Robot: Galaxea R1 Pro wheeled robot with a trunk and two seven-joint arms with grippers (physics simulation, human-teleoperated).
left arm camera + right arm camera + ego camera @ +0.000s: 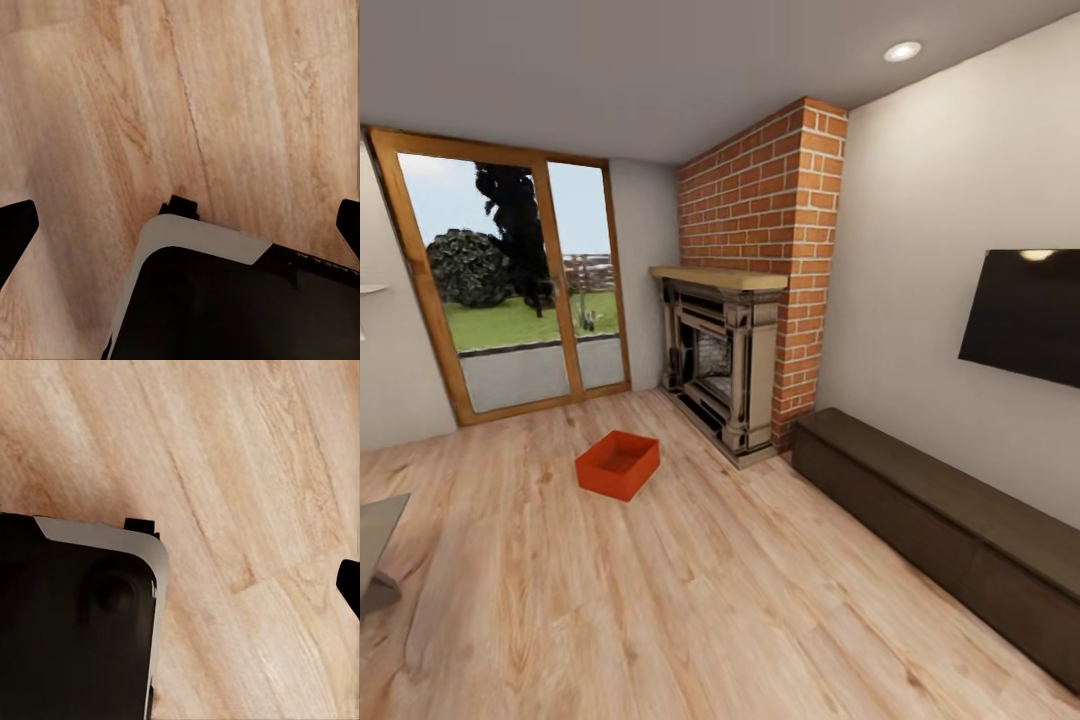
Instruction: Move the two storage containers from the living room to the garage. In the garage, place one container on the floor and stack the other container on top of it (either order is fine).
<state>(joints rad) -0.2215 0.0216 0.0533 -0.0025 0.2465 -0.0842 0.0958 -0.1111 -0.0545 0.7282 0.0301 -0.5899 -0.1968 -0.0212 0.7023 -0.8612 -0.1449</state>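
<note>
Head view showed one storage container (pixel 618 464) lying on the living room's plank floor (pixel 690 600), near the brick fireplace (pixel 745 300) and well apart from the robot; judged early, nothing carried or stacked yet. Both wrist views looked down on planks and the robot's dark base (pixel 225 300). Left gripper (pixel 180 225) fingertips sat wide apart, holding nothing; right gripper's state could not be told

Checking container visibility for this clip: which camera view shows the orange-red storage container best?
The head view: the storage container sits open-topped on the wood plank floor near the fireplace. Both wrist views show floor planks and the robot's base instead.
</note>
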